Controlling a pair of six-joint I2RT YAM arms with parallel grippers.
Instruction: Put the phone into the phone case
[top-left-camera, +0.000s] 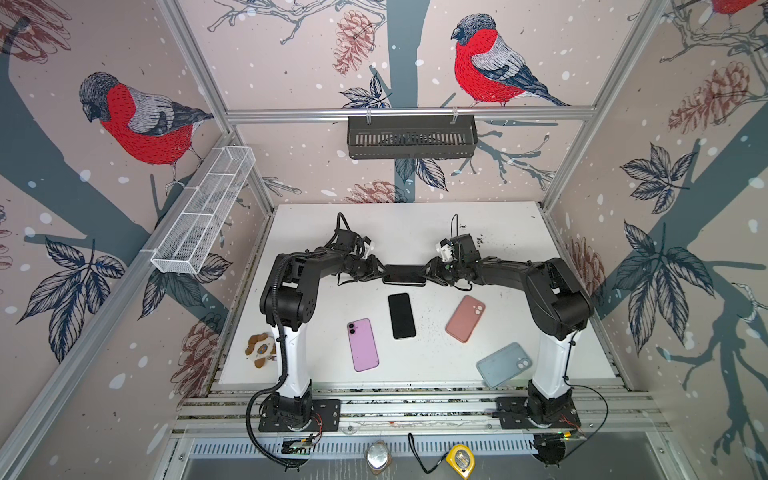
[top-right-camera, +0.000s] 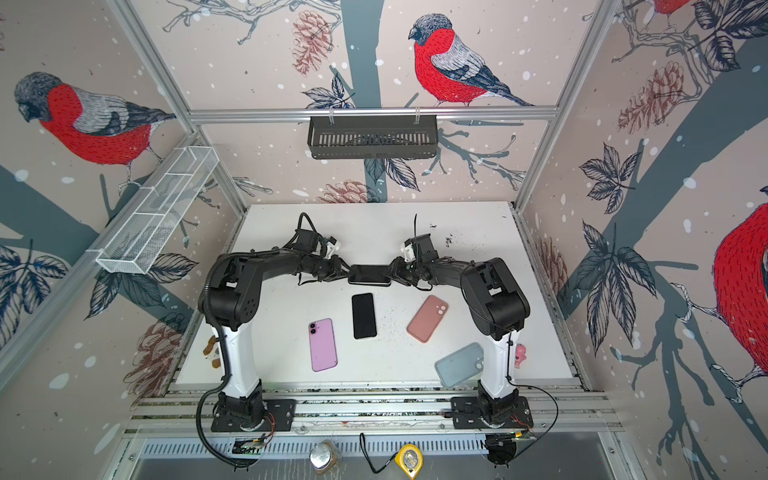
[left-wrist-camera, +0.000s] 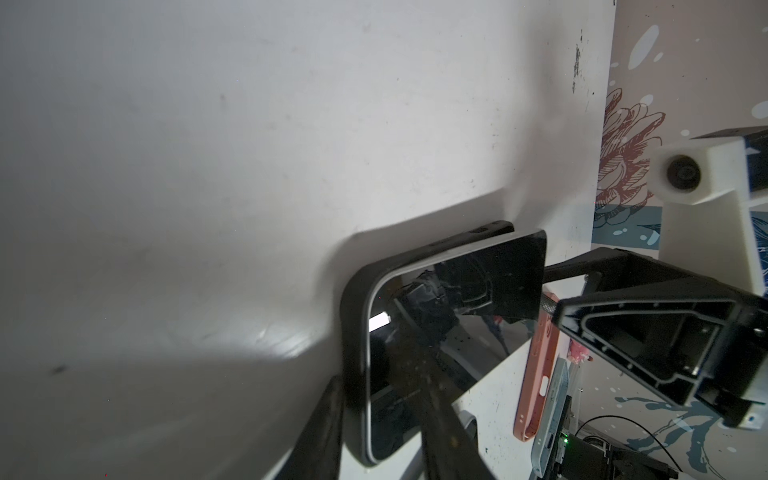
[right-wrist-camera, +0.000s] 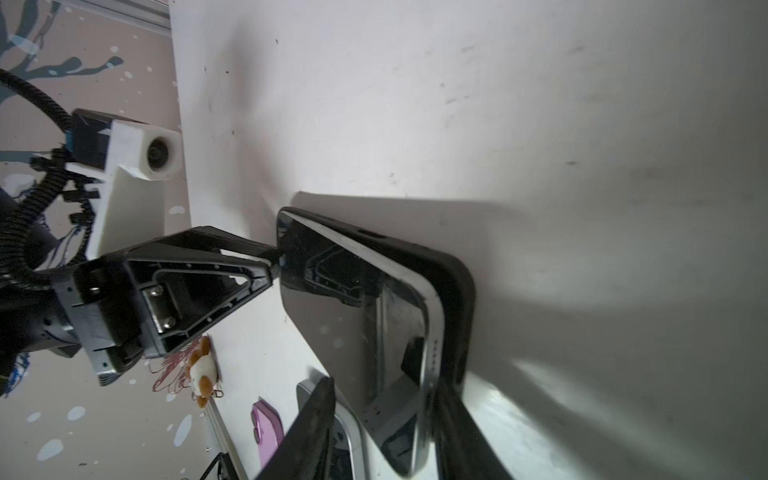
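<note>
- A plush toy (top-left-camera: 261, 350) sits just inside the left edge of the desk (top-left-camera: 415, 224), down near the front corner.
- A lilac phone (top-left-camera: 363, 345) lies back-up toward the front-left of the desk.
- The left gripper (top-left-camera: 378, 272) is part open around the left short end of the black phone case (left-wrist-camera: 353, 320). One of its fingers (left-wrist-camera: 320, 428) is on the case's back and the other lies across the screen.
- The phone (top-left-camera: 404, 274) is mid-desk between both grippers, tipped up on a long side. It's lying in the black phone case but isn't fully home. At the right gripper's end its edge stands clear of the case rim.
- A dark-screened phone (top-left-camera: 402, 316) lies screen-up just in front of that.
- The right gripper (top-left-camera: 429, 272) has its jaws either side of the right short end. Honestly can't tell if it's pinching or slack.
- A salmon case (top-left-camera: 465, 318) lies back-up, right of the middle.
- A pale blue case (top-left-camera: 503, 365) sits near the front-right corner.
</note>
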